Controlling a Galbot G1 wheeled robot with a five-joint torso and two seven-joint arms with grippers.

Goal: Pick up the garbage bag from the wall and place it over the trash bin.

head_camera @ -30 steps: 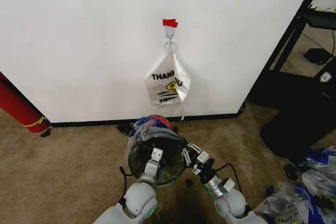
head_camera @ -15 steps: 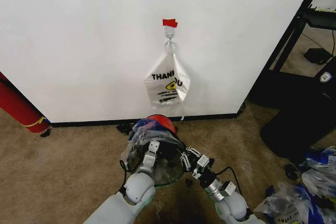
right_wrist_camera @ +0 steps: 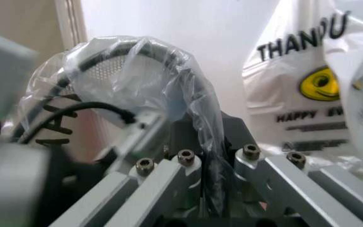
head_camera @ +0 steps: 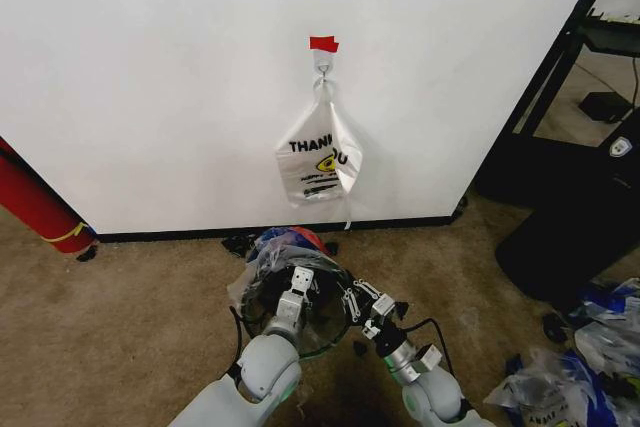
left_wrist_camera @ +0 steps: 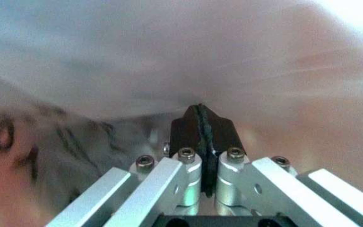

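Observation:
The see-through garbage bag (head_camera: 285, 250) with blue strips is draped over the black wire-mesh trash bin (head_camera: 252, 299), which stands on the carpet just below the wall (head_camera: 150, 77). A bit of the bin's red base shows at the far side. My left gripper (head_camera: 297, 282) is shut on the bag's film at the bin's far rim. My right gripper (head_camera: 352, 299) is shut on the film at the rim's right side. In the left wrist view the closed fingers (left_wrist_camera: 200, 111) pinch the garbage bag (left_wrist_camera: 168, 56). The right wrist view shows the garbage bag (right_wrist_camera: 125, 71) wrapped over the bin's rim (right_wrist_camera: 162, 52).
An opaque white "THANK YOU" bag (head_camera: 318, 162) hangs from a hook (head_camera: 323, 65) under red tape (head_camera: 323, 44). A red cylinder (head_camera: 35, 202) leans at the left. A black rack (head_camera: 560, 77) and a pile of plastic bags (head_camera: 570, 377) stand right.
The bag has been pulled further over the bin, so less of the red base shows. My left gripper has shifted a little toward the wall; the right has barely moved.

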